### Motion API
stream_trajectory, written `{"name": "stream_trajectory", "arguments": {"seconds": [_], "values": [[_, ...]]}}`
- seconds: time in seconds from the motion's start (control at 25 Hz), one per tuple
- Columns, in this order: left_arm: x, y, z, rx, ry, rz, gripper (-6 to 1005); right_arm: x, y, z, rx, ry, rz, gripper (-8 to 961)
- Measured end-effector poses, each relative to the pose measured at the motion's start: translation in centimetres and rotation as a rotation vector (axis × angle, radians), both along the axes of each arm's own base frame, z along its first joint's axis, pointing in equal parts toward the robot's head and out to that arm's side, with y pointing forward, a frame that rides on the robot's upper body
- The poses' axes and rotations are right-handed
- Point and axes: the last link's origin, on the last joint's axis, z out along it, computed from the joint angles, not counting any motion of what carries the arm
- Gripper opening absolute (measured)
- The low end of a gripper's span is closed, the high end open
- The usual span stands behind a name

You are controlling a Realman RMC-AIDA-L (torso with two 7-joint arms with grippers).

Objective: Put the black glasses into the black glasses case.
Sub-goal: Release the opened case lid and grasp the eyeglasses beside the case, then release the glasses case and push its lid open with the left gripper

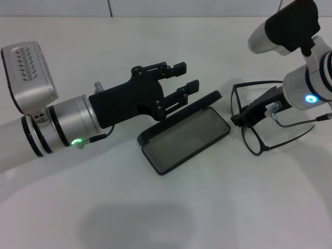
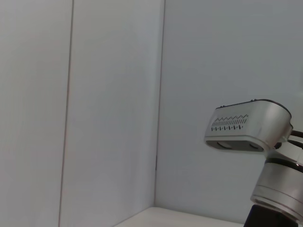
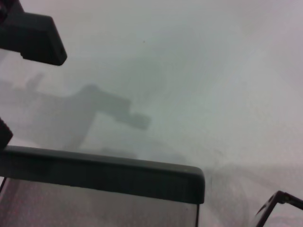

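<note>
- Right gripper (image 1: 239, 120): closed on the black glasses (image 1: 259, 116) at the frame, not yet carrying them toward the case.
- Black glasses case (image 1: 184, 134): just beside that gripper, lid raised, grey lining exposed.
- Left gripper (image 1: 184, 78): fingers apart, empty, behind the lid, hovering well above the table.

a plain white table (image 1: 218, 207) carries everything — its surface is smooth and bare apart from two things near the middle and right. the case (image 1: 184, 136) lies open on it, grey lining up, its lid (image 1: 181, 115) raised along the far edge. just beside it to the right lie the glasses (image 1: 259, 116), lenses toward the case and temples spread out toward the right — whether the frame rests fully flat on the table cannot be told.
</note>
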Motion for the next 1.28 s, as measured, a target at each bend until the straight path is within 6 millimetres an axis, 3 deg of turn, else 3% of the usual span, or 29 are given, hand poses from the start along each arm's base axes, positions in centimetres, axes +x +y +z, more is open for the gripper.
{"name": "stream_trajectory", "arguments": {"seconds": [0.24,0.48,1.04,1.28], "values": [[0.0,0.0,-0.1,-0.002,-0.002,0.002,557,0.7,0.1,0.5,0.013,-0.003,-0.023,289],[0.0,-0.1,-0.1,-0.013,-0.008,0.012,564,1.3,0.1,0.6,0.010,-0.025,-0.032,220],[0.0,-0.1,-0.2,-0.016,-0.012,0.014,579,1.7,0.1,0.6,0.003,-0.045,-0.032,198],[0.1,0.1,0.1,-0.052,-0.035,0.044,586,2.5,0.1,2.1,0.004,-0.037,-0.024,169]]}}
